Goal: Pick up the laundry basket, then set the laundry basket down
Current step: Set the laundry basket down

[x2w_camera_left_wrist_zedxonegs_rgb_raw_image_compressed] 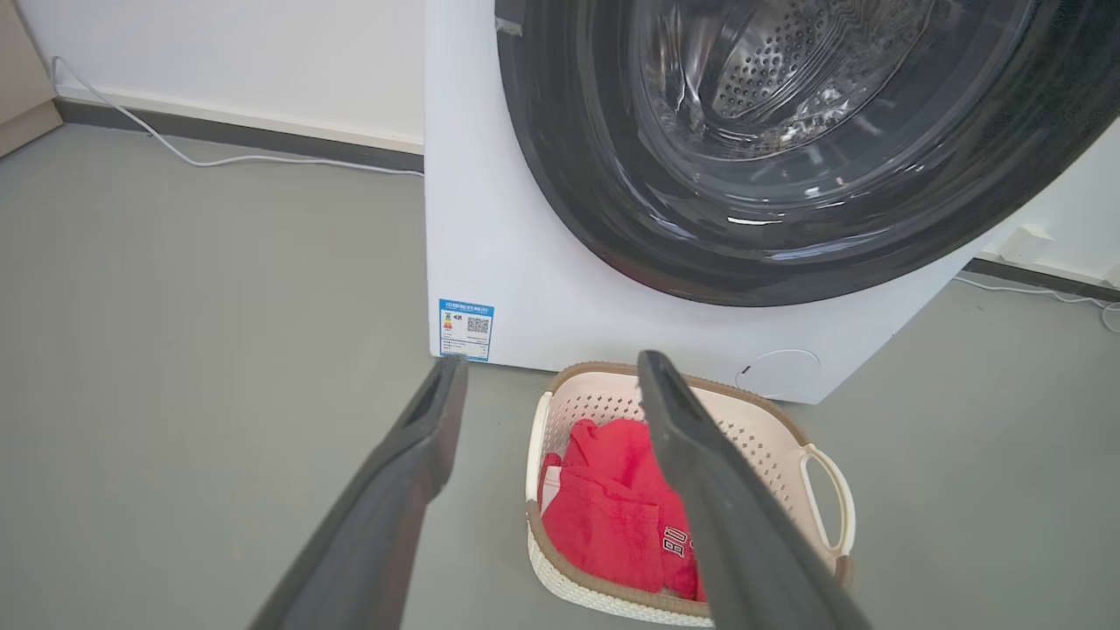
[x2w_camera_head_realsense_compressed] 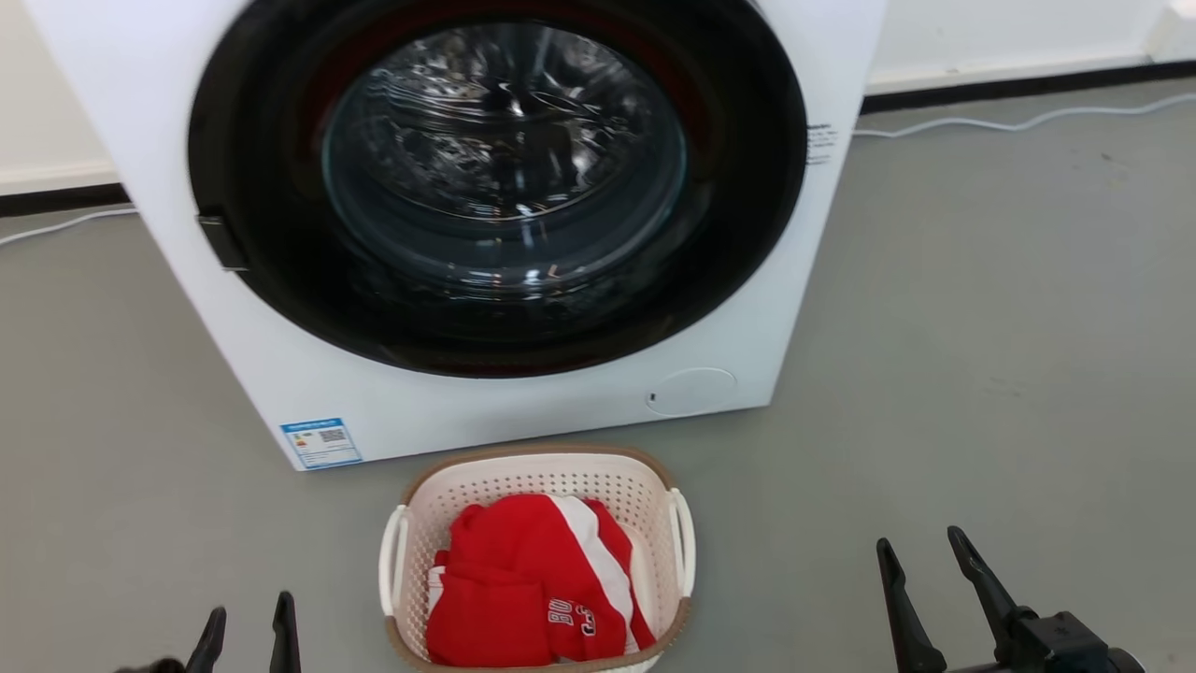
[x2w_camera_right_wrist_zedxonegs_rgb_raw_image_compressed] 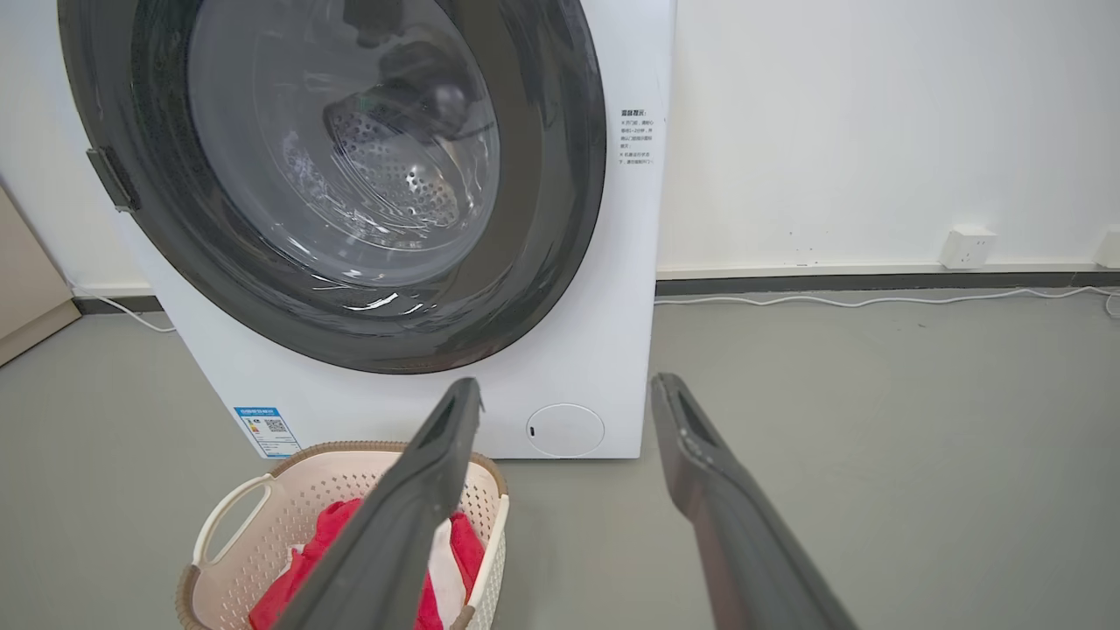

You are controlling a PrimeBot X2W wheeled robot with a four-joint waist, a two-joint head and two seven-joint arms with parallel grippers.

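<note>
The left gripper [x2w_camera_head_realsense_compressed: 247, 617], lower left, and the right gripper [x2w_camera_head_realsense_compressed: 920, 551], lower right, are spread apart and empty. Between them at bottom centre sits the cream-white perforated plastic laundry basket [x2w_camera_head_realsense_compressed: 547, 456], holding a red-and-white garment [x2w_camera_head_realsense_compressed: 514, 579]. Uneven handle grips could tip it.

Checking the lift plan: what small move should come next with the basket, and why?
The laundry basket sits untouched on the floor between the open left claw and right claw, so probably swing both inward toward its loop handles.
</note>
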